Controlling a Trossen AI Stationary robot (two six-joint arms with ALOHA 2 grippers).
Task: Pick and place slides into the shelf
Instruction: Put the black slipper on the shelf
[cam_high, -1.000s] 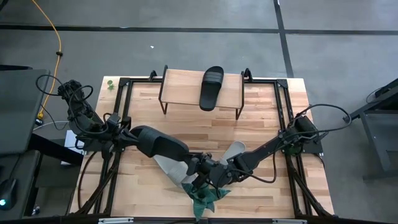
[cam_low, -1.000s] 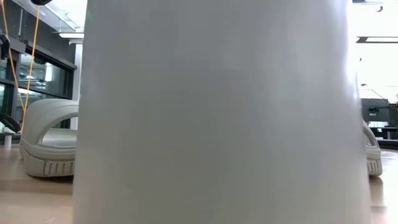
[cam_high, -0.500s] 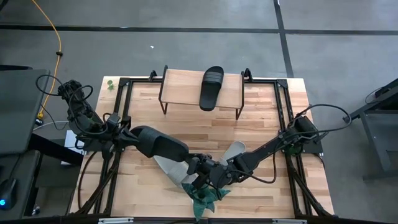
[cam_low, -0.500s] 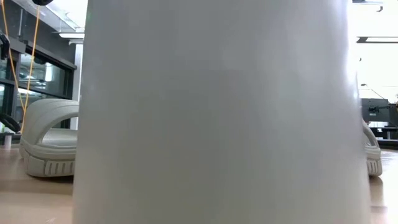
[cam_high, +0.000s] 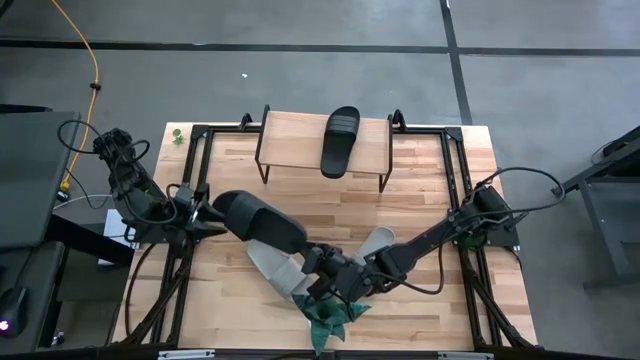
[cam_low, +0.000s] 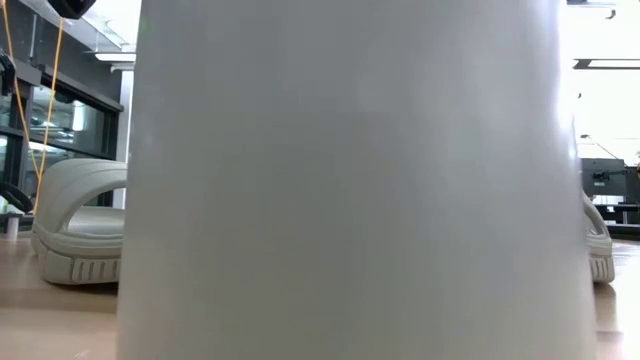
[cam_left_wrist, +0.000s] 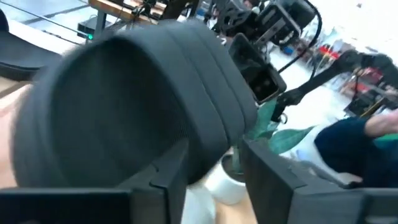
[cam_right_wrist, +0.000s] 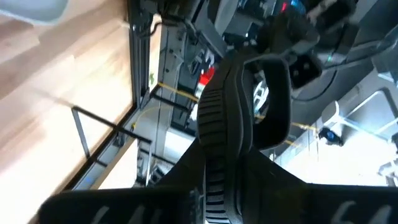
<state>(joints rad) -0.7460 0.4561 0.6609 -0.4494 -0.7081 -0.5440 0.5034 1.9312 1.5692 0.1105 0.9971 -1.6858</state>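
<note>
Grey floor (cam_high: 300, 80) with dark seams; bright, possibly glazed hall behind.

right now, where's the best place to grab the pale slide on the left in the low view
Grip the pale slide by its wide strap. The strap arches clear of the footbed, so one finger could probably slip under it and the other close on top. Come down from above, at the strap's open side; the thick sole looks harder to pinch.

Shelf (cam_high: 300, 139) left half open — one black slide (cam_high: 340, 140) occupies its right.
</note>
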